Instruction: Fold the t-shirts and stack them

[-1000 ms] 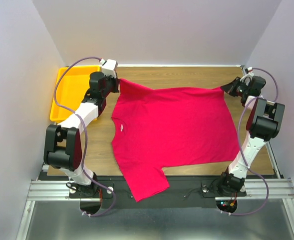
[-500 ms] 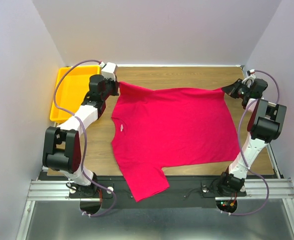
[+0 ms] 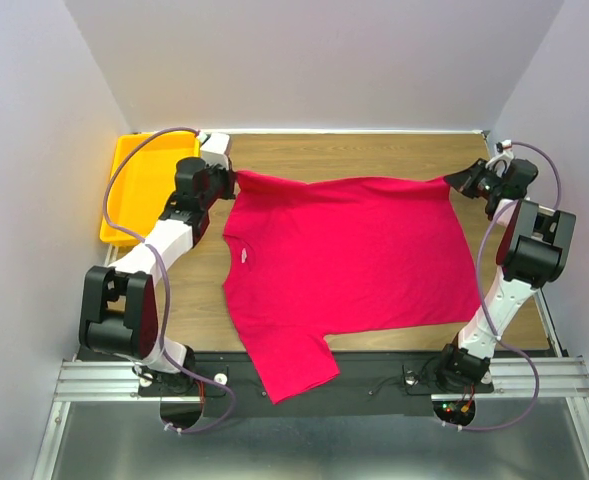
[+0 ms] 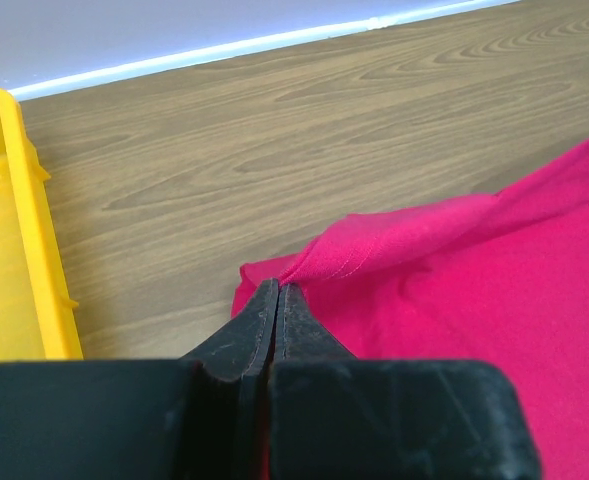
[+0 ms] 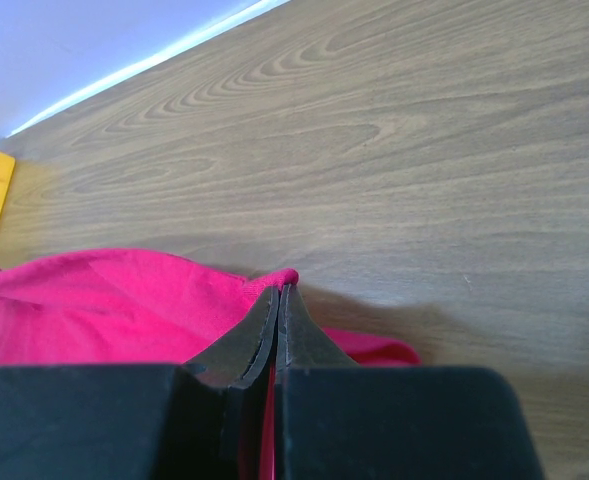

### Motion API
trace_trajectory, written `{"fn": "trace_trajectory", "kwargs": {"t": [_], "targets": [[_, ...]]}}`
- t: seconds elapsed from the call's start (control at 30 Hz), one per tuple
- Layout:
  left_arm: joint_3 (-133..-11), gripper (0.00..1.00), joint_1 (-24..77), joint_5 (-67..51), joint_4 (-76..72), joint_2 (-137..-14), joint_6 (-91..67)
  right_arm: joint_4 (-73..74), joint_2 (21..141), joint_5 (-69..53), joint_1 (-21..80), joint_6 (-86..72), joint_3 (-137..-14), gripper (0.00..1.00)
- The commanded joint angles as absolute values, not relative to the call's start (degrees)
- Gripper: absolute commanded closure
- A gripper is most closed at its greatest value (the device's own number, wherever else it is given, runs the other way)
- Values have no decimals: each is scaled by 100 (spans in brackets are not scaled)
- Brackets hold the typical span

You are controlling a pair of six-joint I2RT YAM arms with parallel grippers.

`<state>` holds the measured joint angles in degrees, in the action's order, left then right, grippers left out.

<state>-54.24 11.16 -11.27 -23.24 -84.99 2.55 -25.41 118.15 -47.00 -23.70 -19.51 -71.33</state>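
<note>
T-shirt [image 3: 354, 250] spread out; L gripper [image 4: 277, 289] clamps sleeve tip; R gripper [image 5: 278, 291] clamps hem corner.

Wooden table [image 3: 374, 155], red t-shirt [image 3: 354, 250] spread out, yellow tray [image 3: 139, 190] left

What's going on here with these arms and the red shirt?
Two robot arms have a red t-shirt spread out on the table. The left claw pinches its far sleeve and the right claw its far bottom corner, both shut on the cloth. Nothing is folded yet; a yellow tray sits off left.
</note>
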Motion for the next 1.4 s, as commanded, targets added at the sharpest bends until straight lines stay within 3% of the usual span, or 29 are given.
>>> {"fn": "trace_trajectory", "kwargs": {"t": [0.0,1.37], "targets": [[-5256,100,1116,-1081,-2531,-8051,167,-2927,11452,-4623,-2505,-2004,-7031,99],[-4518,100,1450,-1538,-1899,-7339,18,-2733,11584,-4342,-2514,-1995,-6996,98]]}}
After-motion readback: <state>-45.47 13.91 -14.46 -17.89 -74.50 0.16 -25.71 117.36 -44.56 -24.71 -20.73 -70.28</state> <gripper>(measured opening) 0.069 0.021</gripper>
